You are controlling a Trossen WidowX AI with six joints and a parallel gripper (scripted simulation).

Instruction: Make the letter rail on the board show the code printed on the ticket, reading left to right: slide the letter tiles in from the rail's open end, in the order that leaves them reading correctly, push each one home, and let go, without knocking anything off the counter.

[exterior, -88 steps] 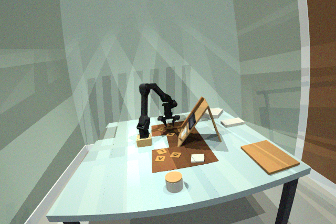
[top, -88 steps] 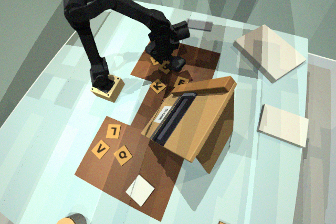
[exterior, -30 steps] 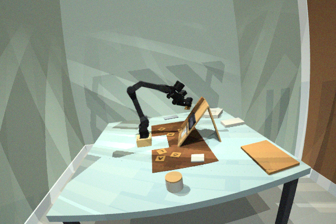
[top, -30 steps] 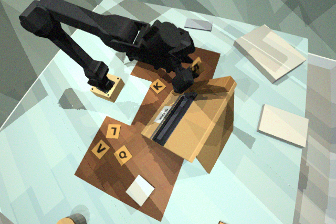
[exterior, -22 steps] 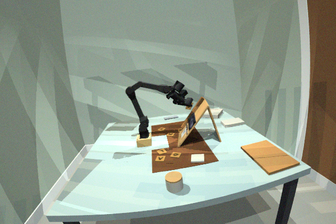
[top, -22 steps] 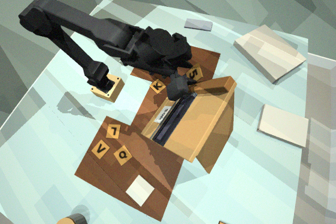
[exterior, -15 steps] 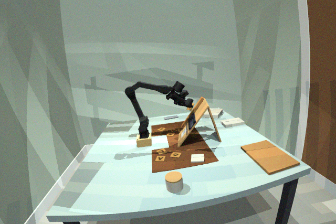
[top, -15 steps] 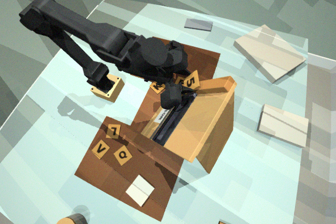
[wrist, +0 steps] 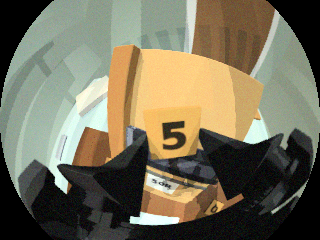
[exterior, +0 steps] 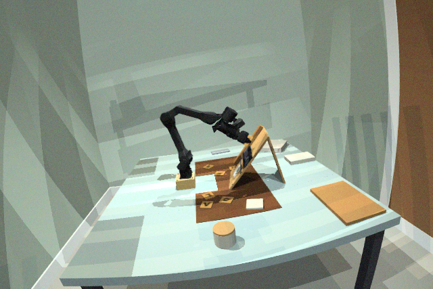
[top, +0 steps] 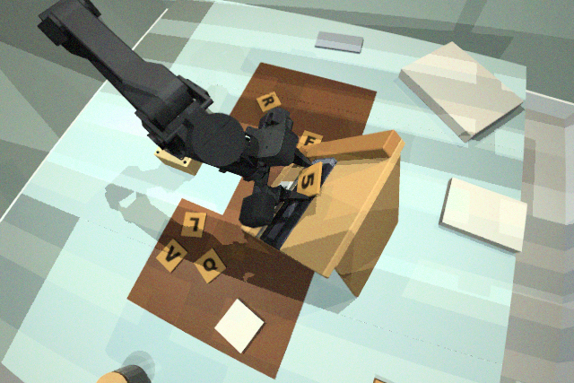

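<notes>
My gripper (top: 296, 182) (exterior: 246, 137) (wrist: 174, 135) is shut on the letter tile marked 5 (top: 309, 178) (wrist: 174, 135). It holds the tile against the upper part of the tilted wooden board (top: 357, 203) (exterior: 258, 140) (wrist: 200, 87), just above the top end of the dark letter rail (top: 283, 224). A white label (wrist: 162, 184) shows on the board below the tile. Tile R (top: 268, 101) lies on the brown mat (top: 319, 96) behind the arm. Another tile (top: 309, 139) is partly hidden by the gripper. Tiles L (top: 194, 223), V (top: 170, 255) and Q (top: 209, 265) lie on the mat's near part, with a white card (top: 239, 325) (exterior: 254, 204) in front of them.
Two pale slabs (top: 461, 86) (top: 484, 213) lie right of the board and a grey plate (top: 338, 41) at the back. A capped cylinder (top: 125, 374) (exterior: 224, 233) stands near the front edge. A flat wooden panel (exterior: 348, 202) lies at the right. The arm's base block (top: 178, 161) (exterior: 185, 182) sits at the left.
</notes>
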